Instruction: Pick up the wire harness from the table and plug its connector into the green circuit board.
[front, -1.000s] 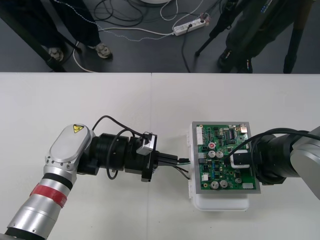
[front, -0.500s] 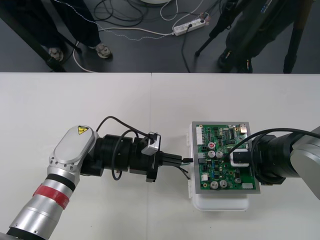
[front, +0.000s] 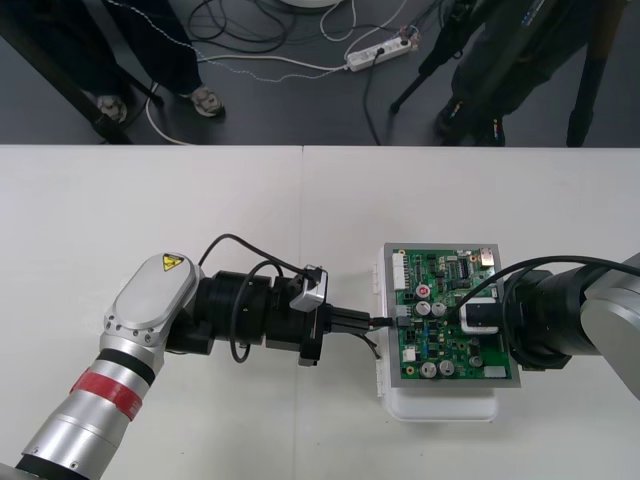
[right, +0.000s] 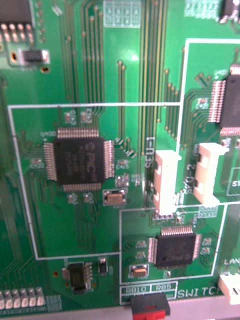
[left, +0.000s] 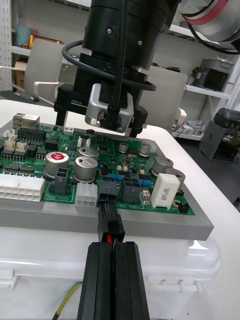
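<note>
1. Two arms meet at the green circuit board in the front view. The board sits on its white base on the right half of the table. The left gripper reaches in level from the left, pressed together on the wire harness. The harness's black plug touches the board's left edge. Its thin wires loop out beneath the gripper, just beside the base. The right gripper comes in from the right and stands at the right edge of the board. From this angle I cannot tell how far it is spread.

2. Close above the board, the right wrist view looks flat onto its surface. A square black chip lies near two white connectors.

3. Seen from the left wrist, the left gripper's fingers lie flat against each other, pinching the back of the plug. A sliver of red wire shows at their tips. The plug's front end meets a black connector on the near edge of the board. Whether it is fully seated I cannot tell. A yellow-green wire hangs below the fingers, in front of the white base. Beyond the plug, the right gripper stands just behind the board. Its two dark fingers are spread wide apart.
</note>
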